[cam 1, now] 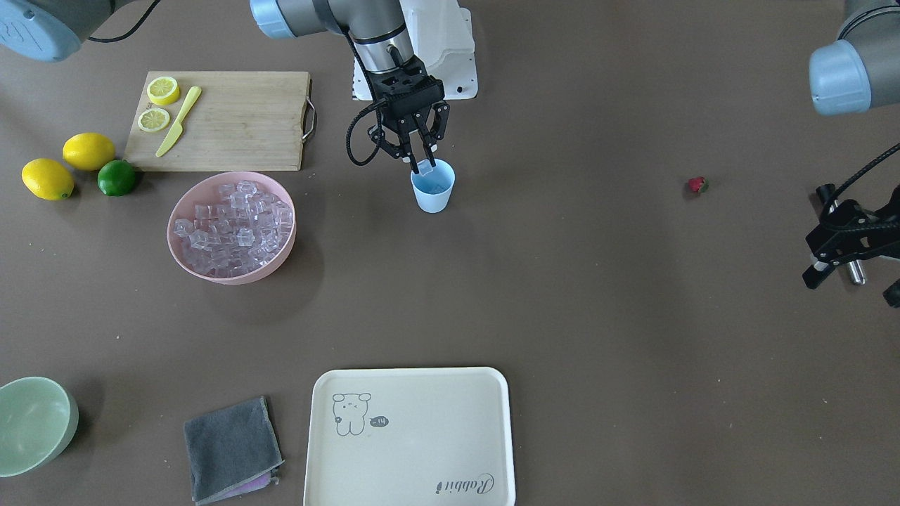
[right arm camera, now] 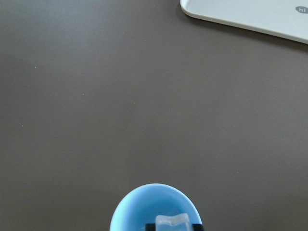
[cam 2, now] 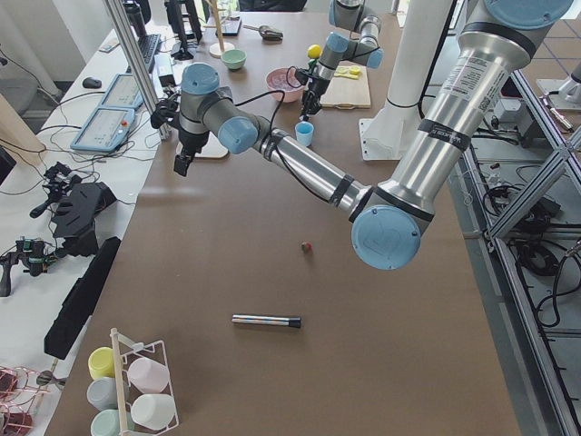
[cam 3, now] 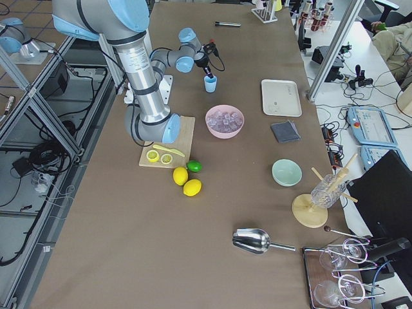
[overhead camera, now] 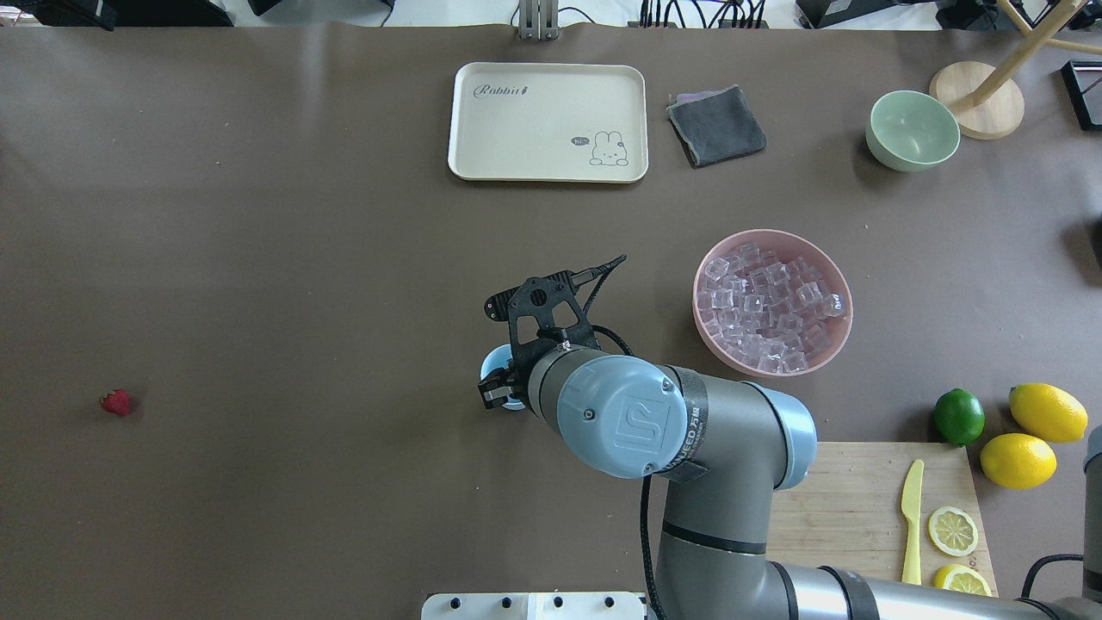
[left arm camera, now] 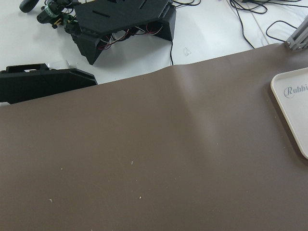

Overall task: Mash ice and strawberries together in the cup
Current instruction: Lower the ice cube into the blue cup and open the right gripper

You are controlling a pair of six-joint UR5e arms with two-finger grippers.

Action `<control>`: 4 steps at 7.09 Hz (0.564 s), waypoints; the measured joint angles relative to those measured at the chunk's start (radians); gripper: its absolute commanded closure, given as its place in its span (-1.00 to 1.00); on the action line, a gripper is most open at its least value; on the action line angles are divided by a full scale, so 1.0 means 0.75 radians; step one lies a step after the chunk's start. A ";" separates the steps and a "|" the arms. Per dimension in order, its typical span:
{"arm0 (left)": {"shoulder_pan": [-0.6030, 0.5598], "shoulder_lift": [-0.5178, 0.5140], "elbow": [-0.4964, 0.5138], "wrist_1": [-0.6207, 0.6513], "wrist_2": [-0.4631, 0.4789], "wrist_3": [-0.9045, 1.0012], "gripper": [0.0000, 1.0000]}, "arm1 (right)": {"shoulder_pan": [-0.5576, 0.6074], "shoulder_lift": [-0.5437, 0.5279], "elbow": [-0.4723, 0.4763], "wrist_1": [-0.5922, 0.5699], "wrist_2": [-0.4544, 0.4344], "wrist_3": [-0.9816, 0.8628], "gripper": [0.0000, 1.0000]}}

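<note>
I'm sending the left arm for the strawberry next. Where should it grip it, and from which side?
Pinch the strawberry across its red body, coming straight down. It is tiny and lies low on the bare table with nothing beside it, so there is room to straddle it; the green top looks too small to hold.

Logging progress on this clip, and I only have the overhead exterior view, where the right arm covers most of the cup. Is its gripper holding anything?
Observer: Yes. In the front-facing view the right gripper pinches one ice cube just over the mouth of the cup.
Operator: Has the cube been released?
Observer: No. The right wrist view shows it clamped between the jaws, above the cup's opening.
Operator: Any mashing tool around?
Observer: The exterior left view shows a metallic rod lying on the table, nearer the table's left end than the strawberry. Neither gripper touches it.
</note>
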 measured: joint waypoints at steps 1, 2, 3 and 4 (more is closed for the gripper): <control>0.000 0.000 0.001 0.000 0.000 0.001 -0.96 | -0.002 0.000 0.000 0.001 -0.002 -0.001 -0.47; 0.000 0.000 0.001 -0.001 0.000 0.001 -0.96 | -0.006 0.000 0.000 0.001 -0.006 -0.002 -0.82; 0.000 0.000 0.002 -0.001 0.000 0.001 -0.96 | -0.010 0.001 0.002 0.001 -0.007 -0.003 -0.97; 0.000 0.000 0.003 -0.001 0.000 0.001 -0.96 | -0.011 0.003 0.005 0.002 -0.008 -0.008 -0.99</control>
